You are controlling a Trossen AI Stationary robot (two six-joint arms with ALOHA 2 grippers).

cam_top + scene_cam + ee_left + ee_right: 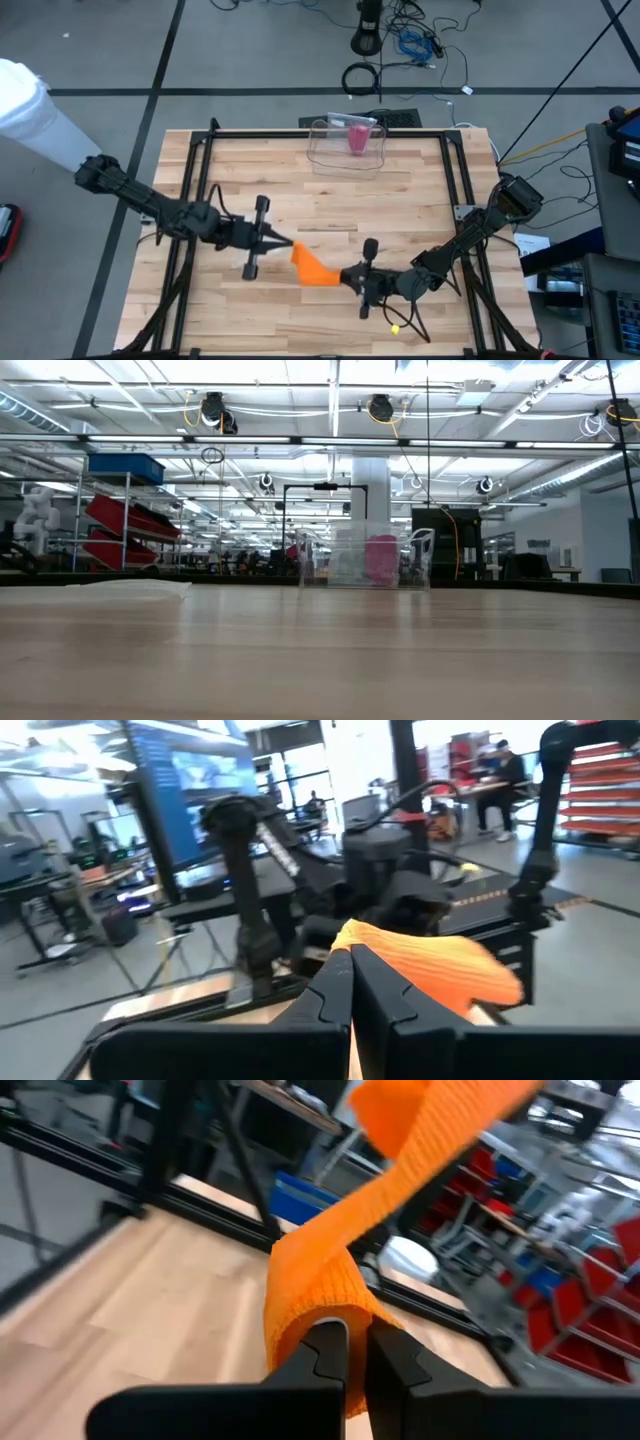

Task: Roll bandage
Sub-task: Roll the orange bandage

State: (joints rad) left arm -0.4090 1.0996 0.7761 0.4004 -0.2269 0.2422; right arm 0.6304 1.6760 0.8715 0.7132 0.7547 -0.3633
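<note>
- The orange woven fabric bandage [314,267] was held above the wooden slatted surface [400,200], stretched between the two hands.
- One end was clamped by the left hand [287,245], fingers closed together on it.
- The other end was pinched by the right hand [345,277], the strip rising away from its fingers [320,1345].
- A clear plastic box [347,143] holding a pink item [358,138] stood well beyond both hands.

grey floor [250,40], red shelving [125,530], ceiling lights [300,372]
</note>
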